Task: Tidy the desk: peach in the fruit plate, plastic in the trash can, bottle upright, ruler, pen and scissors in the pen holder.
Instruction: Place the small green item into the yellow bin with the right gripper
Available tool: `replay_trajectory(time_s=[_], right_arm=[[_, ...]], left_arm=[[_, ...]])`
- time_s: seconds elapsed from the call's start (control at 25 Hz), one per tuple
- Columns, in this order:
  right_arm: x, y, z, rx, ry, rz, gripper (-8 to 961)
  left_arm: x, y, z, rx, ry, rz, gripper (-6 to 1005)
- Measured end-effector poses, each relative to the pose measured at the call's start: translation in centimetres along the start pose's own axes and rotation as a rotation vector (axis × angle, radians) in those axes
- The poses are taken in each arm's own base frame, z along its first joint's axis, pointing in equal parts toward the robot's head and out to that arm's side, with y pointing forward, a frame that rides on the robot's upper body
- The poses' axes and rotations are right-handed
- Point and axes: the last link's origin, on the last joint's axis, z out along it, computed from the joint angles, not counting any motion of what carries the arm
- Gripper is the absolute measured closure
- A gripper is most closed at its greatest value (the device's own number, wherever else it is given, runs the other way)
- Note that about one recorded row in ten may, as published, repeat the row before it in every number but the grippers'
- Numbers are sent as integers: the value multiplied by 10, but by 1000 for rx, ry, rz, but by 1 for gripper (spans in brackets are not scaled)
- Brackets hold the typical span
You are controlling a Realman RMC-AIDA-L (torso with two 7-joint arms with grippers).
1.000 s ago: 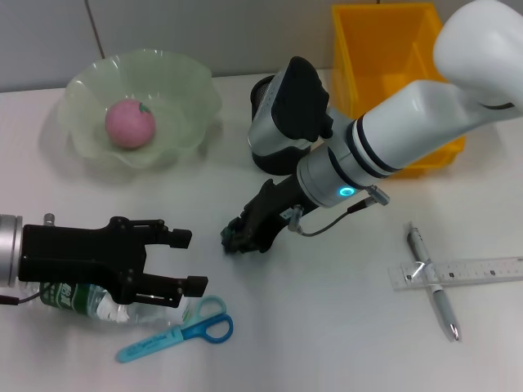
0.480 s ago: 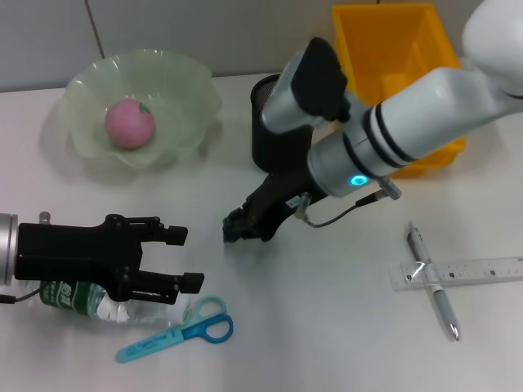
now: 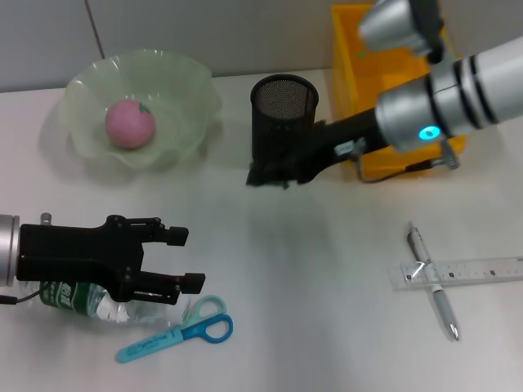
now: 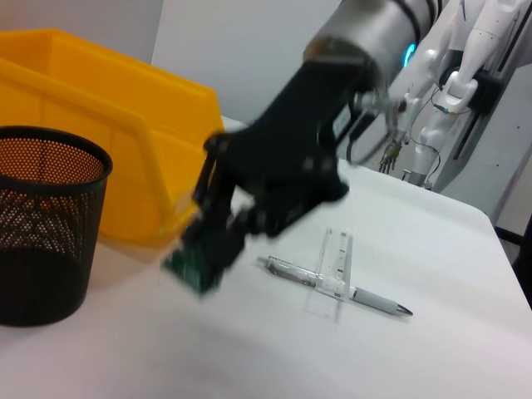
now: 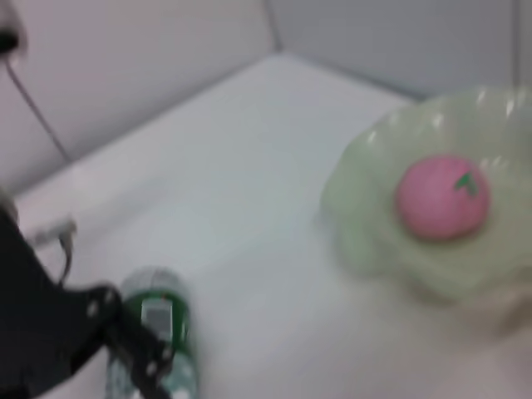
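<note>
Head view: white desk (image 3: pixel 327 278) against a grey wall (image 3: pixel 204 33).

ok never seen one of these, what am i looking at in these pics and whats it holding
A two-armed robot tidying a desk. One picture looks down from its head; the others come from cameras on each wrist. The right claw grips a green scrap of plastic beside the pen holder and yellow trash can. The left claw hangs open over a lying bottle, near the scissors. The peach is in the fruit plate. A pen lies crossed with a ruler.
</note>
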Motion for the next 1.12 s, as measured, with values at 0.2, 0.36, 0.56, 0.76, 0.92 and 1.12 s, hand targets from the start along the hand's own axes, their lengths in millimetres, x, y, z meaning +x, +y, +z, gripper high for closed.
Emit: replay_trajectory(time_s=[0.2, 0.36, 0.56, 0.76, 0.92, 1.12], right_arm=[[-1, -9, -31, 12, -102, 56, 806], [0, -17, -54, 34, -185, 104, 804], [7, -32, -83, 101, -296, 162, 800], [11, -47, -109, 176, -380, 192, 797], [13, -56, -124, 231, -425, 206, 794], [18, -71, -134, 332, -445, 218, 791]], left_arm=[[1, 0, 0, -2, 0, 2, 156], [1, 0, 0, -3, 0, 3, 156], [1, 0, 0, -2, 0, 1, 156], [1, 0, 0, -2, 0, 1, 156], [1, 0, 0, -3, 0, 1, 156], [0, 1, 1, -7, 1, 0, 156]])
